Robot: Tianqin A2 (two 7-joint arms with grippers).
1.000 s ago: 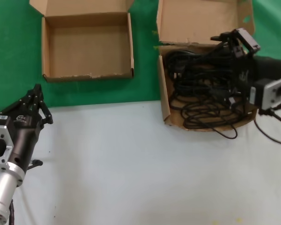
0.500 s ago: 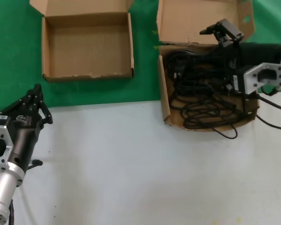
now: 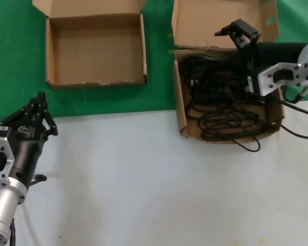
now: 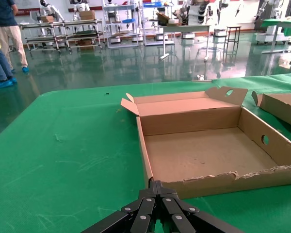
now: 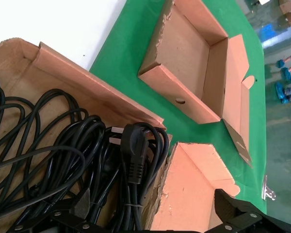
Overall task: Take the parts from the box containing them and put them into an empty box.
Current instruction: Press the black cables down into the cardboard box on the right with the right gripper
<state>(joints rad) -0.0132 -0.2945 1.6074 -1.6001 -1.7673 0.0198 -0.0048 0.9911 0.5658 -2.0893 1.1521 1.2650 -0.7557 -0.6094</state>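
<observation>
One arm, the right gripper (image 3: 231, 59), jaws spread, has swung back over the full box (image 3: 180, 113) of cords (image 3: 220, 110) (left gripper (image 3: 38, 100) waits, jaws closed), nothing moved yet.

On my head camera, the left claw (image 3: 39, 97) sits low at the left over the green cloth's edge, its fingers drawn together to a point, close to the small box's front left corner. Ahead of it, on the green cloth (image 3: 159, 77), the small box (image 3: 95, 51) lies bare inside, its front rim chipped. To the right sits the big box (image 3: 180, 110) with its tall back flap up, filled with tangled black cords (image 3: 220, 115); one loop spills over its front wall onto the surface. My right arm (image 3: 282, 61) reaches in from the right edge over those cords, and its claw shows open above them.
</observation>
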